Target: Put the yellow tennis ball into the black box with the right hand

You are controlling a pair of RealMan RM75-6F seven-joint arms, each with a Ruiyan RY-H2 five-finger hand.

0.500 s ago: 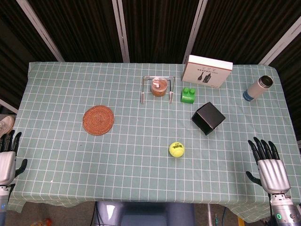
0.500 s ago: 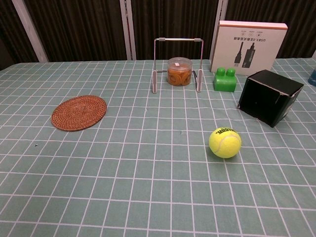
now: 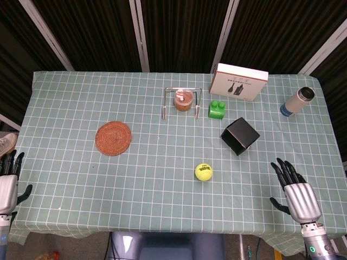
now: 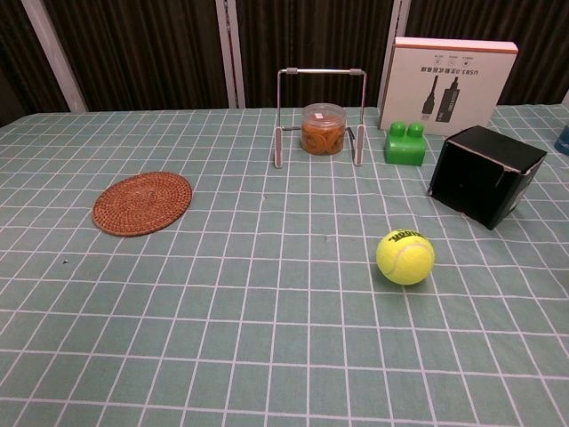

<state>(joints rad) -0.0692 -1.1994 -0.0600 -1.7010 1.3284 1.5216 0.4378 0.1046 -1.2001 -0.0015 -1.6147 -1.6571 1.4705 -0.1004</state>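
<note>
fingers on my right hand are spread apart, holding nothing, palm down over the near right edge of the table. right hand sits well right of the yellow tennis ball, not touching it. left hand is at the near left edge, mostly off the cloth, fingers extended and slightly apart, nothing in it (only the head view shows either hand).

tennis ball rests on the green checked cloth, near-centre, slightly right. black box is just beyond it and to the right, apart from the ball, tilted on the cloth; its opening side i cannot tell from here.

other stuff on the table: green block just behind the box, metal frame stand with a small jar of orange contents between its legs, white product carton propped up at the far edge, woven round coaster on the left half, steel bottle standing at the far right.
</note>
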